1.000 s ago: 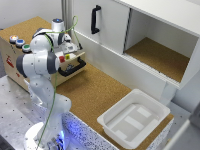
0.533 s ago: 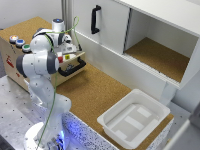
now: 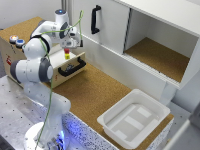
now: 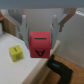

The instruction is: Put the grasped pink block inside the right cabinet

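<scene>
The gripper [image 4: 39, 31] is clamped on the pink block [image 4: 39, 45], holding it just above the yellow block [image 3: 67, 56] over the drawer unit [image 3: 60, 67] at the exterior view's left. The right cabinet [image 3: 159, 56], cork-floored, stands open well apart on the exterior view's right, beyond the white door [image 3: 102, 25].

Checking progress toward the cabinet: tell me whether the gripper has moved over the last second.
Yes. The gripper, shut on the pink block, has moved higher above the drawer unit's black handle in the exterior view.
</scene>
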Available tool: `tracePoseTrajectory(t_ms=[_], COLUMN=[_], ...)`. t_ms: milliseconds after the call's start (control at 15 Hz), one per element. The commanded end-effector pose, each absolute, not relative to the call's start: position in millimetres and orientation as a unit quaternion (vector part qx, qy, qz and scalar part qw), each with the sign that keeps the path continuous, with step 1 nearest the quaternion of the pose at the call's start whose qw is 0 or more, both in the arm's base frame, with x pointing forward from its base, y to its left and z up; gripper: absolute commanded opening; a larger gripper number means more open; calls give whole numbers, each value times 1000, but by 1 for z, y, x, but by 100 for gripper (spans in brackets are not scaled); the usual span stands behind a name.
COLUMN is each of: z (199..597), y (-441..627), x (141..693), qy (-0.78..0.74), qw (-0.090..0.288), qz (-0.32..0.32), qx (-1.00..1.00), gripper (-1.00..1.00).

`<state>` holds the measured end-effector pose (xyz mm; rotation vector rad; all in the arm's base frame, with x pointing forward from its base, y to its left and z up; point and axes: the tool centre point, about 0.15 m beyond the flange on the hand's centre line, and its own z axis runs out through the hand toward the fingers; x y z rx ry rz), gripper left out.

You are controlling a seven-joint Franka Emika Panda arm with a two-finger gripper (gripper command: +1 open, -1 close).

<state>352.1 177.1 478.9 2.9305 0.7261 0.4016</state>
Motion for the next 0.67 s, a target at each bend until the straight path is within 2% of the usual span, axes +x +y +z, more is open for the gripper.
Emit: tracePoseTrajectory(t_ms=[0,133,600], z=[481,470,465], y=[79,42,-95], x=[335,336,371], qy=[117,66,-9], qw=[44,37,63], qz=[159,170,171], qx=[979,982,983], gripper=[-100,-100,-100])
